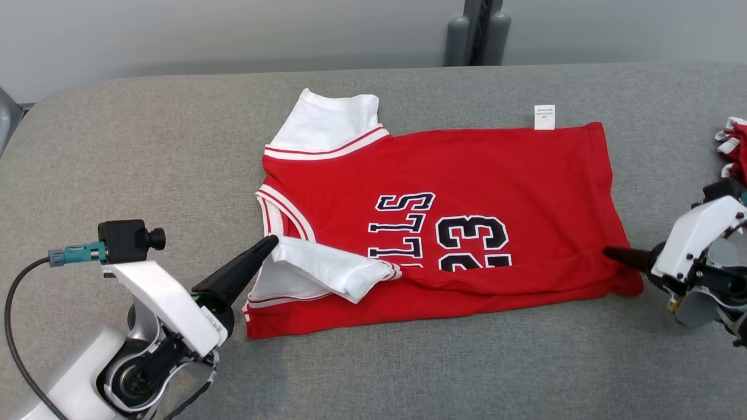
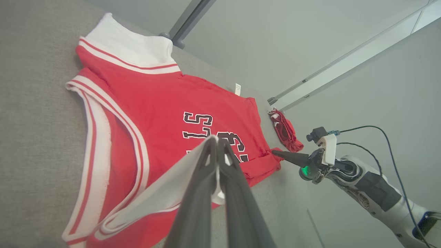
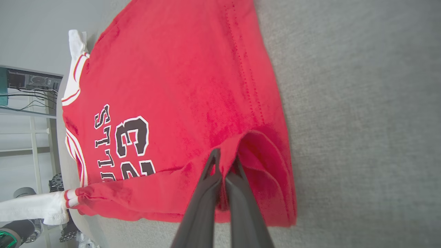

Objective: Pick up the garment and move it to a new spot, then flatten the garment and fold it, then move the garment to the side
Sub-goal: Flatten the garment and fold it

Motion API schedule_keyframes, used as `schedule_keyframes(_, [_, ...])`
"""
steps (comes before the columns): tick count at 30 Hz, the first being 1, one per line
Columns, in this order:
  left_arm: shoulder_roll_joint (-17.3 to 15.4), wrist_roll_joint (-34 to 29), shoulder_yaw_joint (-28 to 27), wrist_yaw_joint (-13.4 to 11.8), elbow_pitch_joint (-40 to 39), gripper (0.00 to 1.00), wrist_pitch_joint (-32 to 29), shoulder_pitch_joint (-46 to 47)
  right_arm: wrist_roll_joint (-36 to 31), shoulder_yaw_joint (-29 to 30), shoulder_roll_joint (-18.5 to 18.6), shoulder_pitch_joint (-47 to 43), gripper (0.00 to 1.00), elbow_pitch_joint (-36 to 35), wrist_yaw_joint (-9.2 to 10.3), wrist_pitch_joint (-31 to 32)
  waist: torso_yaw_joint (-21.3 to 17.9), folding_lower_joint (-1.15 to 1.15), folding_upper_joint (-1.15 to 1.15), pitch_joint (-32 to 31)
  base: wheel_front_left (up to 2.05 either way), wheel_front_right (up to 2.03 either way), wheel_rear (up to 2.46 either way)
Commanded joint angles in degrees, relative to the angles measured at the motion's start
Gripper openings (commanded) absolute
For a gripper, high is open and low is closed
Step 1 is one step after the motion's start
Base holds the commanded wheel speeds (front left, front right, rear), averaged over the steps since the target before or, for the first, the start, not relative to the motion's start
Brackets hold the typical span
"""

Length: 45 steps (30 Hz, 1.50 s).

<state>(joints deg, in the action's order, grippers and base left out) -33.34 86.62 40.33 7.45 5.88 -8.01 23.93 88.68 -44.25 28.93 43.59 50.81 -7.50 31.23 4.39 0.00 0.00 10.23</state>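
Observation:
The garment (image 1: 443,192) is a red jersey with white sleeves and black "23" lettering, spread on the grey table (image 1: 146,151); its near edge is turned up over the front. My left gripper (image 1: 271,241) is shut on the near white sleeve (image 1: 327,268), which shows pinched between the fingers in the left wrist view (image 2: 217,142). My right gripper (image 1: 608,252) is shut on the red hem corner at the garment's right end; in the right wrist view the gripper (image 3: 224,159) holds a lifted fold of red cloth (image 3: 255,148).
A second red and white cloth item (image 1: 736,146) lies at the table's right edge, also the small red bundle (image 2: 285,130) beyond the jersey. A white label (image 1: 544,116) sticks out at the far hem. A dark post (image 1: 475,32) stands behind the table.

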Motion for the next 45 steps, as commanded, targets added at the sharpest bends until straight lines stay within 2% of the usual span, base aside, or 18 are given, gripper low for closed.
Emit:
schedule_keyframes(1, [0.4, -0.5, -0.1, 0.0, 1.1, 0.0, 0.6, 1.2, -0.4, 0.3, -0.4, 0.9, 0.0, 0.6, 0.02, -0.9, 0.3, 0.0, 0.0, 0.3, 0.0, 0.0, 0.0])
schedule_keyframes(7, [3.0, -2.6, 0.7, 0.0, 5.9, 0.0, 3.1, 3.4, -1.8, 0.6, -2.1, 2.6, 0.0, 1.8, 0.02, -4.9, 0.6, 0.0, 0.0, 1.0, 0.0, 0.0, 0.0])
schedule_keyframes(17, [4.5, -4.0, 1.8, 0.0, 11.2, 0.0, 6.3, 6.2, -2.7, 2.1, -2.3, 4.0, 0.0, 3.5, 0.02, -10.0, 0.6, 0.0, 0.0, 2.2, 0.0, 0.0, 0.0])
schedule_keyframes(26, [4.6, -3.5, 2.7, 0.0, 12.5, 0.0, 7.5, 7.1, -3.1, 1.9, -2.8, 3.9, 0.0, 4.3, 0.02, -9.9, 0.3, 0.0, 0.0, 2.3, 0.0, 0.0, 0.0])
schedule_keyframes(27, [4.7, -3.5, 2.8, 0.0, 12.8, 0.0, 7.6, 7.2, -3.1, 1.9, -2.9, 3.9, 0.37, 4.5, 0.02, -10.1, 0.3, 0.0, 0.0, 2.3, 0.0, 0.0, 0.0])
schedule_keyframes(28, [4.9, -3.5, 2.8, 0.0, 13.0, 0.0, 8.0, 7.3, -3.3, 1.8, -3.0, 3.9, 0.98, 4.5, 0.02, -10.7, 0.2, 0.0, 0.0, 2.3, 0.0, 0.0, 0.0])
schedule_keyframes(29, [5.0, -3.5, 2.8, 0.0, 13.4, 0.08, 8.4, 7.4, -3.2, 2.0, -3.2, 4.0, 1.0, 4.9, 0.02, -11.2, 0.2, 0.0, 0.0, 2.3, 0.0, 0.0, 0.0])
schedule_keyframes(30, [5.3, -3.6, 2.7, 0.0, 14.0, 0.34, 8.9, 7.5, -3.4, 2.2, -3.4, 4.1, 1.0, 5.1, 0.02, -12.0, 0.2, 0.0, 0.0, 2.2, 0.0, 0.0, 0.0])
schedule_keyframes(31, [5.6, -3.3, 2.8, 0.0, 14.7, 0.5, 9.1, 7.4, -3.5, 2.4, -3.6, 4.2, 1.0, 5.1, 0.02, -12.8, 0.2, 0.0, 0.0, 2.2, 0.0, 0.0, 0.0])
schedule_keyframes(32, [5.9, -3.3, 2.6, 0.0, 15.4, 1.0, 9.7, 7.6, -3.6, 2.5, -3.8, 4.3, 1.0, 5.2, 0.02, -13.6, 0.2, 0.0, 0.0, 2.1, 0.0, 0.0, 0.0])
schedule_keyframes(36, [7.5, -3.3, 0.7, 0.0, 19.0, 1.0, 13.9, 8.4, -4.8, 3.2, -3.5, 3.4, 1.0, 3.3, 0.02, -19.7, 0.4, 0.0, 0.0, 1.7, 0.0, 0.0, 0.0])
schedule_keyframes(40, [9.6, -3.2, -1.1, 0.0, 21.7, 1.0, 18.8, 7.9, -6.9, 3.6, -2.4, 1.4, 1.0, -0.4, 0.02, -28.4, 0.4, 0.0, 0.0, 1.0, 0.0, 0.0, 0.0])
schedule_keyframes(43, [10.0, -5.5, -1.8, -0.2, 23.4, 1.0, 21.5, 6.9, -10.2, 2.2, -1.2, -0.6, 1.0, -3.0, 0.02, -34.6, 0.5, 0.0, 0.0, 0.1, 0.0, 0.0, 0.0])
schedule_keyframes(45, [11.5, -6.8, -3.1, -1.1, 24.2, 1.0, 22.6, 5.7, -11.7, 1.7, -0.9, -2.8, 1.0, -4.7, 0.02, -38.6, 0.6, 0.0, 0.0, -1.0, 0.0, 0.0, 0.0])
